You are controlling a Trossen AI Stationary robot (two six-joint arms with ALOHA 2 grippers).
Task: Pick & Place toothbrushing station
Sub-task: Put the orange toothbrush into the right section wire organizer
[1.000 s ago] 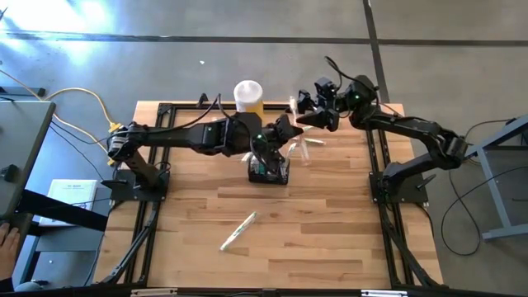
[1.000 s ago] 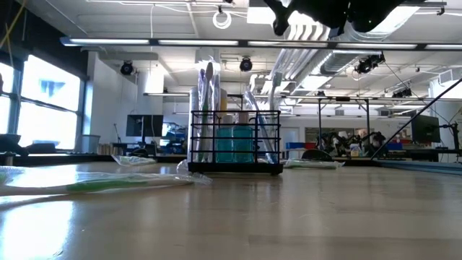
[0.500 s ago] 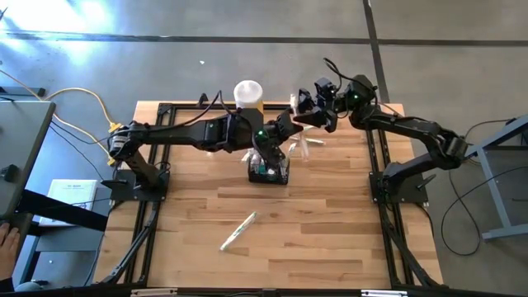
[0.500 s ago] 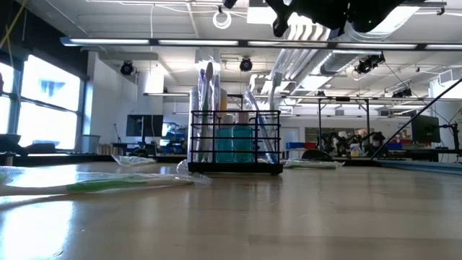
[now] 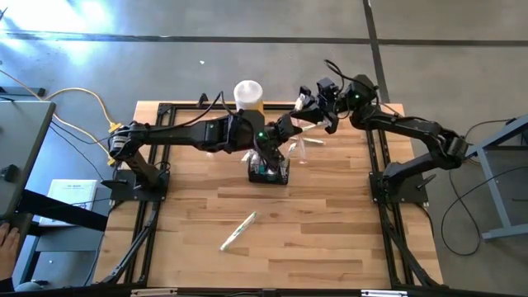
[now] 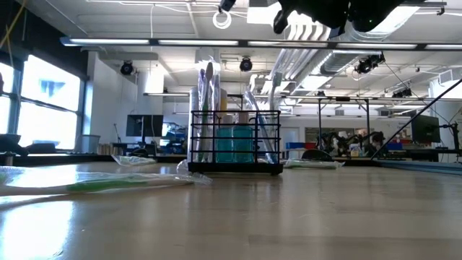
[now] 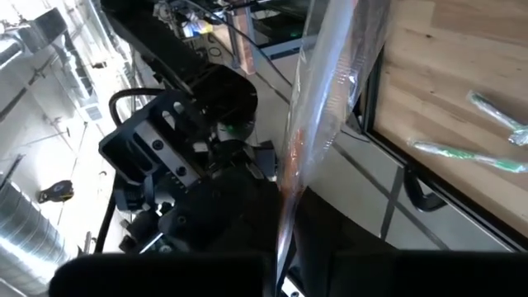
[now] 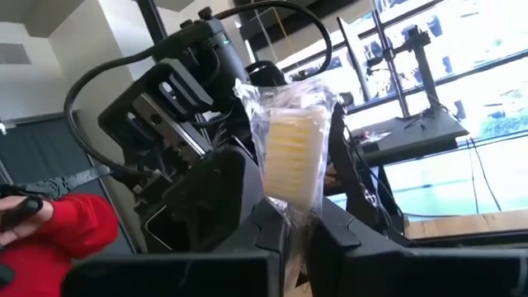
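Note:
The toothbrushing station [image 5: 269,171] is a small black wire basket near the table's middle, standing on its base; in the low view the station [image 6: 234,144] holds upright toothbrushes and a teal item. Above and just behind it, both grippers are shut on one toothbrush in a clear wrapper [image 5: 299,122]. My left gripper [image 5: 289,134] reaches in from the left. My right gripper [image 5: 308,112] reaches in from the right. In the low view only dark parts of the arms show at the top edge. My left gripper pinches the wrapped toothbrush at its handle end [image 7: 280,239] between its two fingers; the wrapper runs on away from the fingers, lifted clear of the table. My right gripper pinches the clear wrapper just below the yellow-bristled head [image 8: 289,210] between its two fingers. The head stands up beyond the fingertips, clear of the table.
A tall yellow-and-white canister [image 5: 248,95] stands at the far edge behind the station. Loose wrapped toothbrushes [image 5: 309,147] lie right of the station. Another wrapped toothbrush [image 5: 238,230] lies in the open near half of the table. A person's red sleeve [image 8: 49,231] shows beyond the table.
My right gripper, open a second ago beside the wrapped toothbrush's head, has rolled a little and shut on the wrapper. The toothbrush stays held up above the station.

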